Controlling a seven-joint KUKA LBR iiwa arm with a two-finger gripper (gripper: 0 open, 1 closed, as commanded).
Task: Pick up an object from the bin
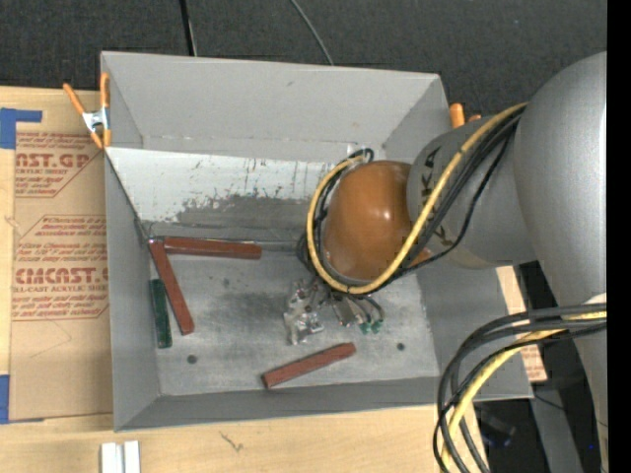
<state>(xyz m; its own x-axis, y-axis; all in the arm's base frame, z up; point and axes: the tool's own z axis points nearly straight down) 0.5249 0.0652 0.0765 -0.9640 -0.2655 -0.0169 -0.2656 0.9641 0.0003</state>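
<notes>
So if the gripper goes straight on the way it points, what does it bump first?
Most likely the bin's bare grey floor. The gripper points down at it, and the nearest thing, a reddish-brown stick, lies a little nearer the front wall. Depth is hard to judge.

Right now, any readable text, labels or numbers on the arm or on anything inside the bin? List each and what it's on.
Arm: dark block letters on the grey casing, crossed by a yellow cable; not readable as a word.
Brown sticks: no text.
Green stick: no text.
Bin: scuffs only, no text.
</notes>
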